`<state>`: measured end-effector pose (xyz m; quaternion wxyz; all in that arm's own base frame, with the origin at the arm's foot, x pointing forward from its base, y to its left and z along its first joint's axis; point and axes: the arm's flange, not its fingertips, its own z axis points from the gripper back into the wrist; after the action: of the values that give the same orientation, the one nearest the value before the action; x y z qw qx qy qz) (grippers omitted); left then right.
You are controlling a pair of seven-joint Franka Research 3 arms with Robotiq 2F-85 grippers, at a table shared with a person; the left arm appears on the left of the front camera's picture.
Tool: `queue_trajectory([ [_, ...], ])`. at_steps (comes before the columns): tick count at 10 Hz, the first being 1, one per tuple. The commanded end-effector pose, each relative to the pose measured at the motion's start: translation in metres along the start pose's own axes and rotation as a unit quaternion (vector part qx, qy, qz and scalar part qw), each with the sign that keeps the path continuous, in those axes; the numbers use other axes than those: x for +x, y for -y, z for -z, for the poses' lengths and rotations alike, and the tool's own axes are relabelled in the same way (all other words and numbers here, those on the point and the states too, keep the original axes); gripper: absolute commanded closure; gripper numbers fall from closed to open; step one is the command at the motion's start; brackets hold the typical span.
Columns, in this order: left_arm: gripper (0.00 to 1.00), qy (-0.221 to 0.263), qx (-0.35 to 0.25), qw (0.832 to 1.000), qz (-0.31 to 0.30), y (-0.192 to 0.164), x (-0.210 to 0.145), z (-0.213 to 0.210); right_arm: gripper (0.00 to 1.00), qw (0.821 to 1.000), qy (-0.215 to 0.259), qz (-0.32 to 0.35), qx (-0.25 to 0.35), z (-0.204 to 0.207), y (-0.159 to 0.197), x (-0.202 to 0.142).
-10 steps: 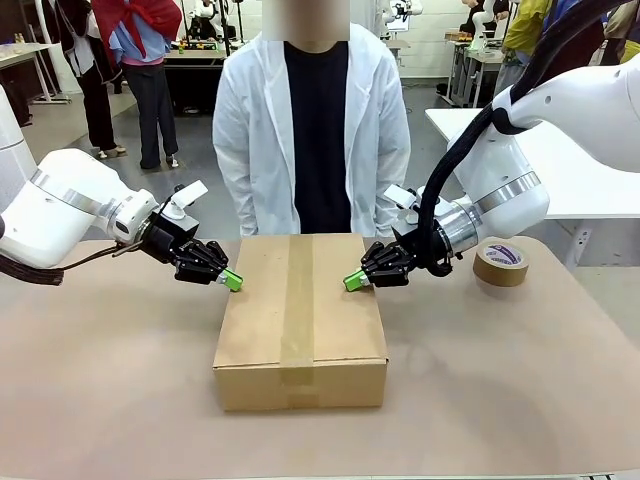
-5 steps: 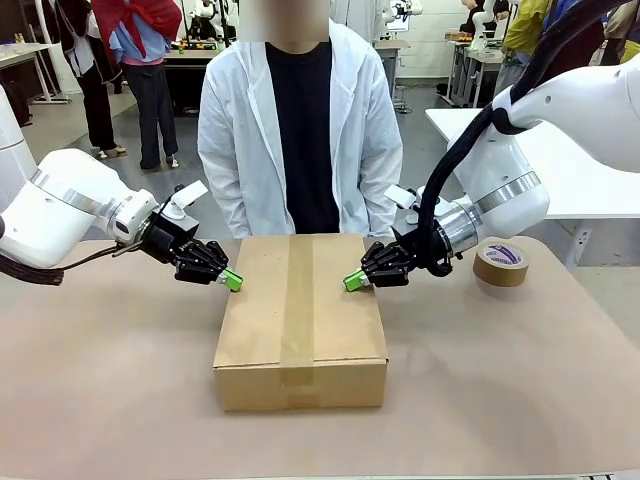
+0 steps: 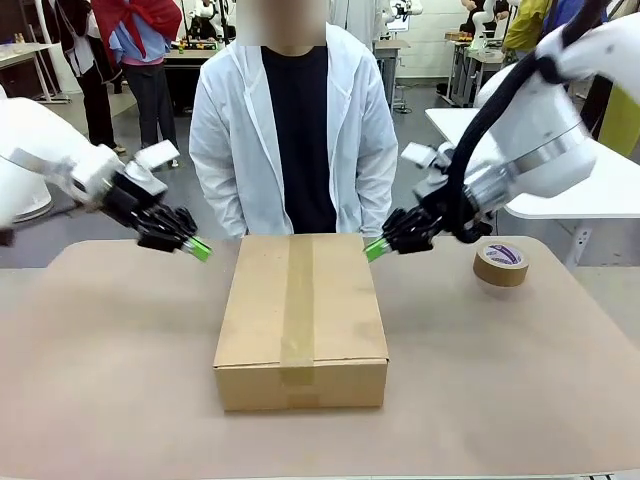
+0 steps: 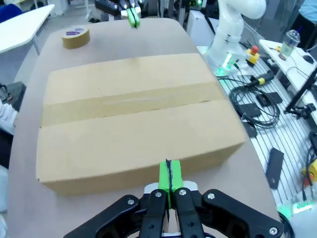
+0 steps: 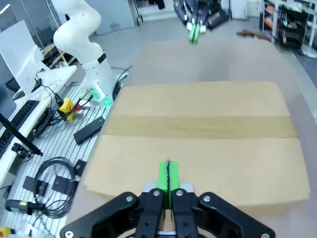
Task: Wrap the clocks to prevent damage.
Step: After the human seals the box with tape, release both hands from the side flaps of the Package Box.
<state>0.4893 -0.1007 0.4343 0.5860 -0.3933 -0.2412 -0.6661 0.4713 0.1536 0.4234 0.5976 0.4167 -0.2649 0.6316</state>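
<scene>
Cardboard carton (image 3: 301,318): mid-table, flaps taped shut; clocks presumably packed inside, unseen. Left gripper (image 3: 198,248), right gripper (image 3: 375,249): pads pressed together, empty, flanking carton's far corners without touching. Tape roll (image 3: 501,263): parked aside.

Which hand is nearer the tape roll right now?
Right. The right hand hovers shut by the carton's far right corner, nearer the tape roll. The left hand, also shut, is beyond the carton's opposite side.

A grey floor (image 3: 190,170) is seen behind the table (image 3: 120,400); white tables (image 3: 590,170) and workbenches (image 3: 195,55) are placed beyond.
</scene>
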Motion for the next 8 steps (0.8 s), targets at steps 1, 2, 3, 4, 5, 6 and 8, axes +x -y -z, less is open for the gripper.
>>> queue_trajectory([
  [1, 1.00, -0.039, 0.012, 0.999, 0.007, 0.028, 0.021, -0.040, 0.99, 0.998, -0.049, 0.016, -0.027, -0.030, -0.053, 0.030],
  [2, 1.00, -0.047, 0.020, 0.999, 0.009, 0.042, 0.030, -0.058, 0.99, 0.997, -0.057, 0.015, -0.042, -0.043, -0.075, 0.046],
  [3, 1.00, -0.052, 0.031, 0.998, 0.009, 0.056, 0.038, -0.074, 0.99, 0.996, -0.060, 0.011, -0.058, -0.051, -0.091, 0.057],
  [4, 1.00, -0.045, 0.042, 0.998, 0.007, 0.066, 0.041, -0.082, 0.99, 0.996, -0.063, 0.013, -0.061, -0.054, -0.097, 0.061],
  [5, 1.00, -0.042, 0.026, 0.999, 0.018, 0.049, 0.035, -0.072, 0.99, 0.997, -0.053, 0.002, -0.049, -0.052, -0.074, 0.056],
  [6, 1.00, -0.042, 0.026, 0.999, 0.018, 0.049, 0.035, -0.072, 0.99, 0.997, -0.053, 0.002, -0.049, -0.052, -0.074, 0.056],
  [8, 1.00, -0.042, 0.026, 0.999, 0.018, 0.049, 0.035, -0.072, 0.99, 0.997, -0.053, 0.002, -0.049, -0.052, -0.074, 0.056],
])
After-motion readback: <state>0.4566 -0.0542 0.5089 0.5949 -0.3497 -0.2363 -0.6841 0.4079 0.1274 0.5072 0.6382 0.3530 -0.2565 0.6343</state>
